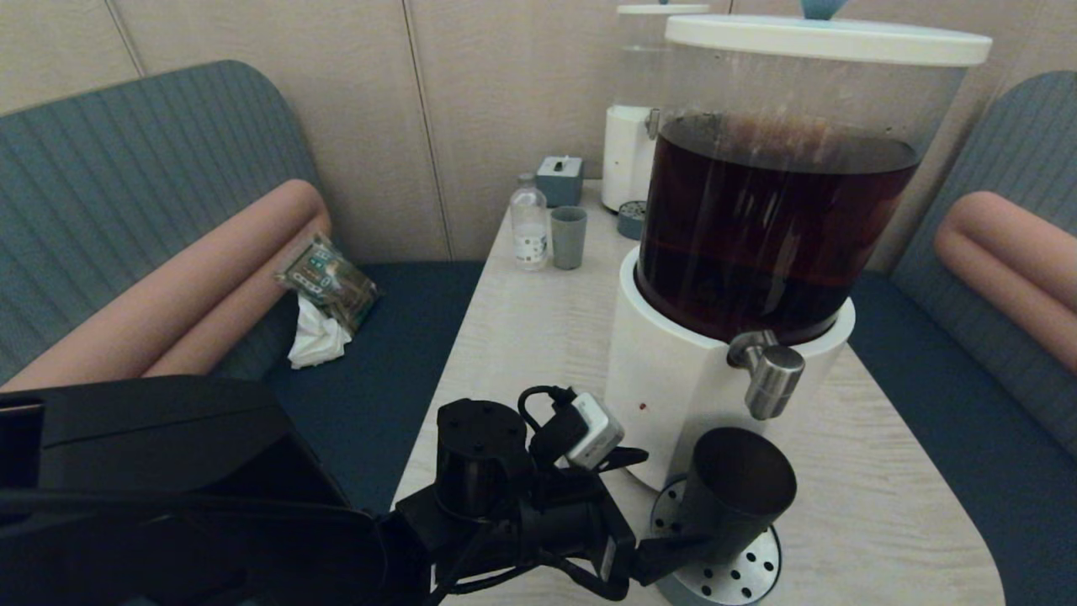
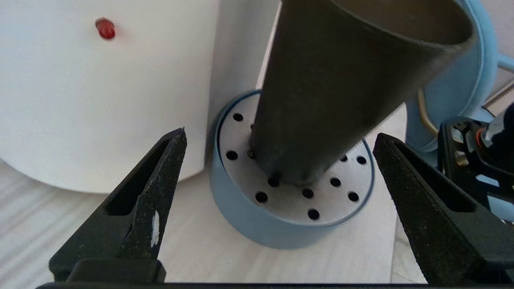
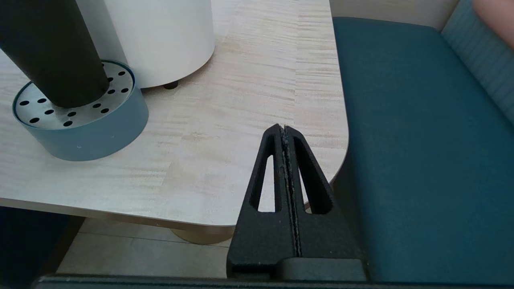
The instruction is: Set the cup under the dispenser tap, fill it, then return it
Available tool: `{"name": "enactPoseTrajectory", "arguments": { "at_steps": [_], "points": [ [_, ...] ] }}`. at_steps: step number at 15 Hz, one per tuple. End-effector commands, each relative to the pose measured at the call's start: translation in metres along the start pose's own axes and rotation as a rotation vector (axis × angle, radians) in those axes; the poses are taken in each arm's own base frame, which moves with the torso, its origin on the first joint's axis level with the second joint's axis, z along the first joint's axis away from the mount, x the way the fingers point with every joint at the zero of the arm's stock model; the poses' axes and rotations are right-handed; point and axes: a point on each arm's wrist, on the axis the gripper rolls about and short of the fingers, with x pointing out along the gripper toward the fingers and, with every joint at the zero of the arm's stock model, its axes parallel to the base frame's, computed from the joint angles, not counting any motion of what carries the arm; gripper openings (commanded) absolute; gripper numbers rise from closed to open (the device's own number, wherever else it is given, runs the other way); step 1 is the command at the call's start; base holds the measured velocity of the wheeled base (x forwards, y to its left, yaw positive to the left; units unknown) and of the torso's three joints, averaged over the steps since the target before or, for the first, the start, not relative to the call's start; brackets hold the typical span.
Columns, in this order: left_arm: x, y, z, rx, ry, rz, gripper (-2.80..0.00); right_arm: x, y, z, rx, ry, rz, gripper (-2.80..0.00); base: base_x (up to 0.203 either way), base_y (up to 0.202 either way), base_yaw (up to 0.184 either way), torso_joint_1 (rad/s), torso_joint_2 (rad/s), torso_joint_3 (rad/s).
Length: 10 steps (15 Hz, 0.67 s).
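The dark tapered cup (image 1: 736, 492) stands on the perforated round drip tray (image 1: 740, 581), right below the steel dispenser tap (image 1: 770, 374). That tap juts from the white base (image 1: 673, 370) under the tank of dark brown liquid. My left gripper (image 1: 673, 547) is open at the cup's near left side. In the left wrist view its fingers (image 2: 160, 188) spread wide, and the cup (image 2: 341, 88) stands just beyond their tips, untouched. What is inside the cup does not show. My right gripper (image 3: 284, 127) is shut on nothing, parked off the table's near right corner.
At the table's far end stand a small grey-green cup (image 1: 568, 237), a clear bottle (image 1: 528, 227), a grey box (image 1: 559, 179) and a second dispenser with a clear tank (image 1: 631, 151). Blue bench seats (image 3: 421, 140) flank the table on both sides.
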Motion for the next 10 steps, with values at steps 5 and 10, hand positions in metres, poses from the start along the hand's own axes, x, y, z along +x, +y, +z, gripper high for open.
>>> {"name": "enactPoseTrajectory", "arguments": {
  "at_steps": [5, 10],
  "points": [
    [0.008, 0.002, 0.004, 0.013, -0.026, -0.005, 0.00, 0.000, 0.000, 0.000, 0.000, -0.002, 0.000, -2.80, 0.000, 0.000, 0.000, 0.000, 0.00, 0.000],
    [0.015, 0.003, 0.002, 0.020, -0.028, -0.014, 0.00, 0.000, 0.000, 0.000, 0.000, -0.002, 0.000, -2.80, 0.000, 0.000, 0.000, 0.000, 0.00, 0.000]
  ]
}}
